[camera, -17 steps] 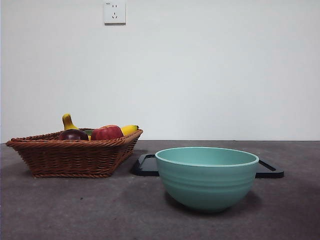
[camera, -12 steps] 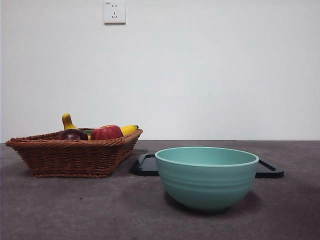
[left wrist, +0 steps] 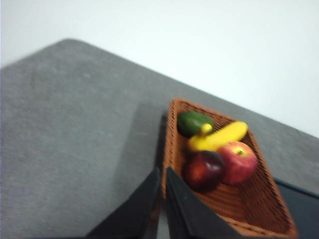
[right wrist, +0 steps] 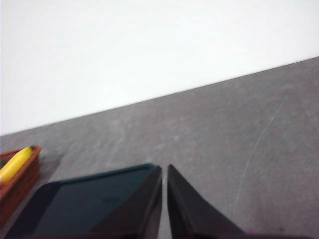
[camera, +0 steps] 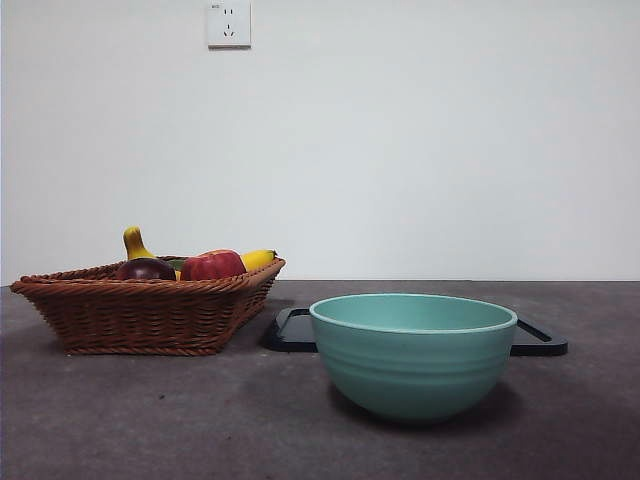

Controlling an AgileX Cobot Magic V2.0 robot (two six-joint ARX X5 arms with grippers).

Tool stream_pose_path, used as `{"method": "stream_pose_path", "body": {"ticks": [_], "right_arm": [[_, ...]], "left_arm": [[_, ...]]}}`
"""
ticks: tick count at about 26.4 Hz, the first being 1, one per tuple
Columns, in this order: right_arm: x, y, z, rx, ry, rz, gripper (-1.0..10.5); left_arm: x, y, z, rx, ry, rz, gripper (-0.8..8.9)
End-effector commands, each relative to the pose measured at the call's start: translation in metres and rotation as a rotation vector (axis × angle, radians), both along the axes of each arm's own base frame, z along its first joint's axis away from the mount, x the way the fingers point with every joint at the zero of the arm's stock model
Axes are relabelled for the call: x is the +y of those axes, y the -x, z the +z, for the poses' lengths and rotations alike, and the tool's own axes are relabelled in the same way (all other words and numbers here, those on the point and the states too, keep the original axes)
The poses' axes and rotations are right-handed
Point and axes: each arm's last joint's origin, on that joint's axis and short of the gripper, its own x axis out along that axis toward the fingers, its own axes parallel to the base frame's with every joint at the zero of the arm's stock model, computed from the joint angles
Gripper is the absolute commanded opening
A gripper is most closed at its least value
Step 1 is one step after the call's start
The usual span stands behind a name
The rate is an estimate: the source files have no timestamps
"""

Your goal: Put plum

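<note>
Gray counter [camera: 200,420] holds a basket [camera: 140,310] at left; plum [camera: 146,269] waits inside. Left gripper [left wrist: 163,174], pressed together, must open and reach it.

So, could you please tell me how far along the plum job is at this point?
Nothing looks done yet. The plum lies in the wicker basket beside the red apple, the banana and a green fruit. Nothing is in hand: the left claw is shut in the air short of the basket, and the right claw is shut in the air short of the black tray. Left to do: the whole grasp, lift and placement.
</note>
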Motion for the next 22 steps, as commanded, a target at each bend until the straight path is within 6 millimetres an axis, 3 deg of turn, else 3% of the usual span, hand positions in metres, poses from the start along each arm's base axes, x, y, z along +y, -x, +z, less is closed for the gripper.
{"method": "stream_pose_path", "body": {"ticks": [1,11,16,22], "right_arm": [[0.001,0.003,0.024,0.023,0.056,0.038,0.1],[0.007,-0.001,0.081,0.259,0.177,0.301,0.1],[0.01,-0.005,0.102,0.334,0.201,0.406,0.1],[0.017,-0.004,0.108,0.441,0.204,0.541,0.1]], "left_arm": [[-0.002,0.003,0.026,-0.013,-0.023,-0.062,0.15],[-0.009,-0.007,0.081,0.155,-0.104,-0.354,0.15],[-0.011,-0.013,0.092,0.216,-0.118,-0.48,0.15],[-0.014,-0.012,0.092,0.284,-0.139,-0.543,0.15]]}}
